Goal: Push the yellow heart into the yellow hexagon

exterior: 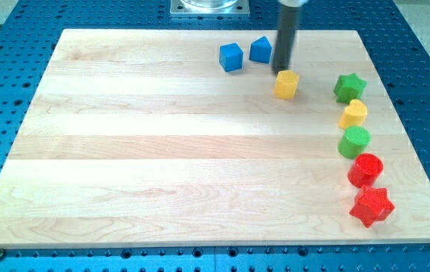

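The yellow heart [354,113] lies near the view's right edge of the wooden board, between a green star [349,87] above it and a green round block [354,141] below it. The yellow hexagon [286,84] lies up and to the left of the heart, a clear gap apart. My tip [280,71] stands just above the hexagon's top left edge, close to it or touching it; the dark rod rises from there to the view's top.
Two blue blocks lie left of the rod: a cube [231,57] and a second blue block [260,49] right beside the rod. A red round block [365,168] and a red star [372,205] lie below the green round block. The board [162,151] is ringed by blue perforated table.
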`<action>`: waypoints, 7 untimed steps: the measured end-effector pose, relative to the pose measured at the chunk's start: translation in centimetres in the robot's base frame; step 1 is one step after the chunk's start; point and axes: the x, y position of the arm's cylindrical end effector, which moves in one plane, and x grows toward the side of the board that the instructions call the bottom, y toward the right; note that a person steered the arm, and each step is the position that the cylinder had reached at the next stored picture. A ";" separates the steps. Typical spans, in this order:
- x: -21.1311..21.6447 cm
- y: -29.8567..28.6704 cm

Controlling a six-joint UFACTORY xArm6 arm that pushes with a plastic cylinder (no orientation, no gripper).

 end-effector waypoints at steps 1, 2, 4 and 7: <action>1.7 2.0; 2.7 -4.5; -2.0 2.1; 9.6 15.5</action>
